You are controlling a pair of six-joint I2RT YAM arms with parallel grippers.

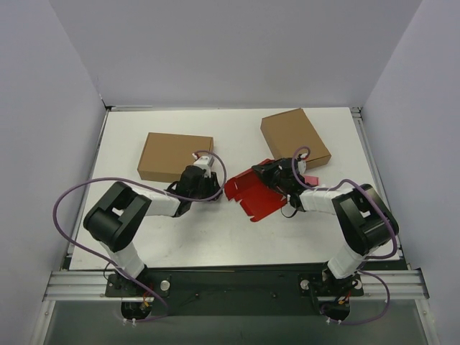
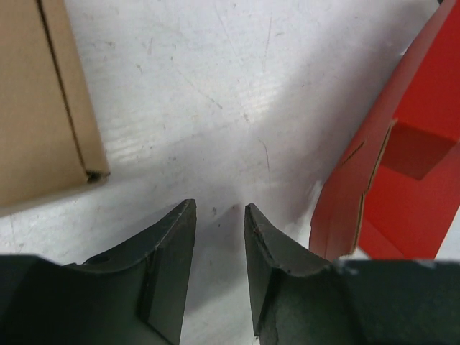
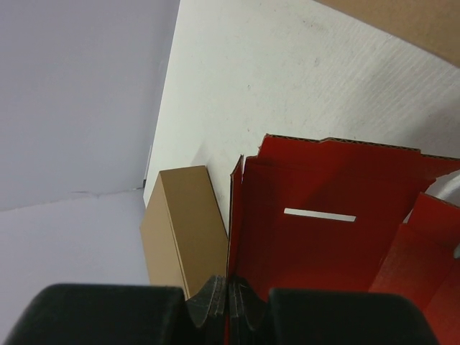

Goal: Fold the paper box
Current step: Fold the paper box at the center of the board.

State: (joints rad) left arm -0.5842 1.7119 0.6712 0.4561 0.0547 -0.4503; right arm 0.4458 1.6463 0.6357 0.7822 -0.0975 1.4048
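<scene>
The red paper box (image 1: pixel 253 192) lies partly folded on the table's middle, its walls half raised. My right gripper (image 1: pixel 275 172) is shut on one upright wall, and in the right wrist view the jaws (image 3: pixel 228 284) pinch that wall's thin edge, with the red inside and its slot (image 3: pixel 320 214) beyond. My left gripper (image 1: pixel 214 190) sits just left of the box. In the left wrist view its fingers (image 2: pixel 219 208) stand apart over bare table with nothing between them, and the red box's wall (image 2: pixel 413 144) rises to their right, not touching.
A brown cardboard box (image 1: pixel 175 157) lies behind the left gripper and shows in both wrist views (image 2: pixel 36 100) (image 3: pixel 183 223). A second brown box (image 1: pixel 295 136) sits at the back right. A small pink piece (image 1: pixel 310 178) shows by the right wrist. Grey walls surround the white table (image 1: pixel 180 237).
</scene>
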